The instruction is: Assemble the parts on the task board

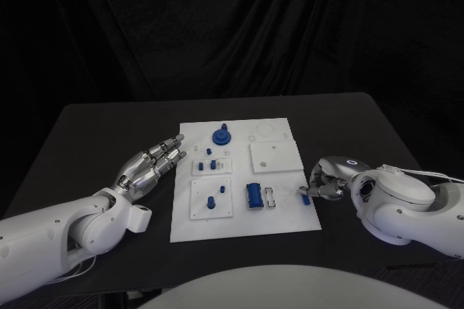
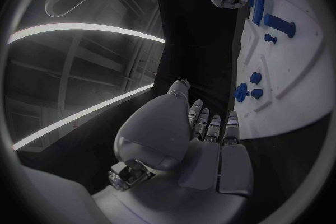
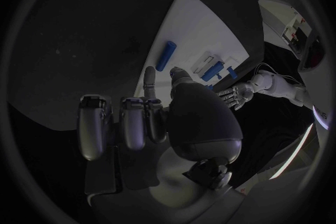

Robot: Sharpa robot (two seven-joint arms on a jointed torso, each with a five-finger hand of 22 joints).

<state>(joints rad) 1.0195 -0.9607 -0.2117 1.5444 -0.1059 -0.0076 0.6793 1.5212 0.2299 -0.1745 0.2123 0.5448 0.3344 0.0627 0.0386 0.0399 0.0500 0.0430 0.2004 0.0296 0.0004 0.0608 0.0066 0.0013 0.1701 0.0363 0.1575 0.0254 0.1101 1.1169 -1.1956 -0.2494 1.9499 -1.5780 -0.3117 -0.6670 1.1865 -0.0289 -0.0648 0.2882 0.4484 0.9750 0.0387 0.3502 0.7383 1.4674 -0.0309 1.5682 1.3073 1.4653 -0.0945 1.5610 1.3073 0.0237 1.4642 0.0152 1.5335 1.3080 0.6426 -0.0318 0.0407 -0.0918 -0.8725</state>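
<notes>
The flat white rectangular task board (image 1: 280, 218) lies mid-desk (image 1: 106, 125). The right hand (image 1: 324, 186), fingers curled in and holding nothing, sits at its right edge, just beside a small blue cylindrical part (image 1: 306, 199). The left hand (image 1: 152, 165), fingers straight and empty, hovers off its left edge.

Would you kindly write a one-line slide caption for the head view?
Left hand open beside the white task board; right hand at its right edge near a small blue part.

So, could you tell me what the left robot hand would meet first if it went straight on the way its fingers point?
Probably the task board: the left robot hand points toward its far left corner, though its height above the table is unclear.
</notes>
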